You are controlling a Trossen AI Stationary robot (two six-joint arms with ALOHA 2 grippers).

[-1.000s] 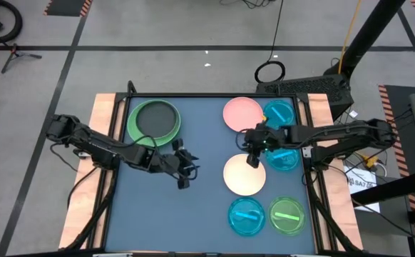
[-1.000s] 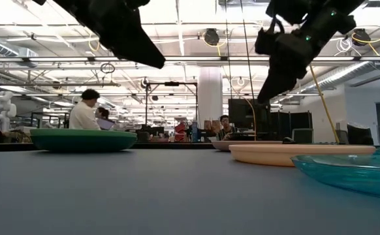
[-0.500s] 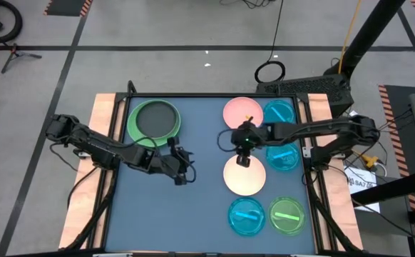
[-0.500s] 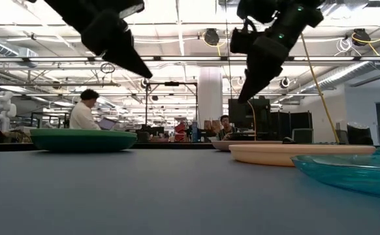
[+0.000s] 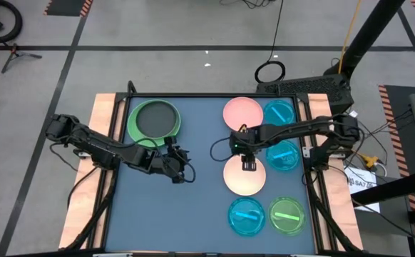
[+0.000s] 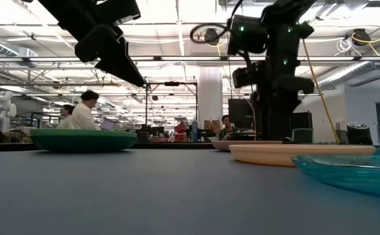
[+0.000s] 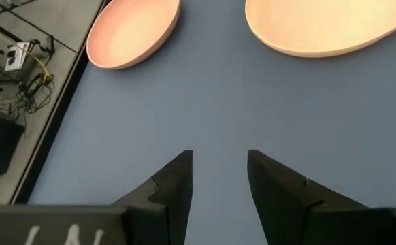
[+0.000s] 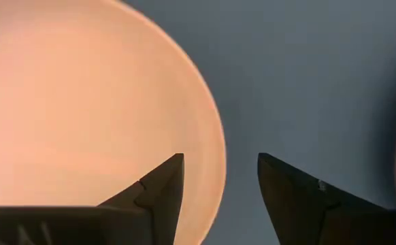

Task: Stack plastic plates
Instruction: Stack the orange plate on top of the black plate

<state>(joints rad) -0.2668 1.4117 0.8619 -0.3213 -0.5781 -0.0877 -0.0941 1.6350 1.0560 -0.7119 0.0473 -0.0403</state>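
Cream plate (image 5: 244, 176) under right gripper (image 5: 249, 165), jaws parted, left gripper (image 5: 184, 171) jaws parted

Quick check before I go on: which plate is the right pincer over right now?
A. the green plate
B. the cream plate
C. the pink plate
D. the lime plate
B: the right pincer hangs open over the far edge of the cream plate, and the right wrist view shows that plate's rim between its fingers; the pink plate lies beyond it.
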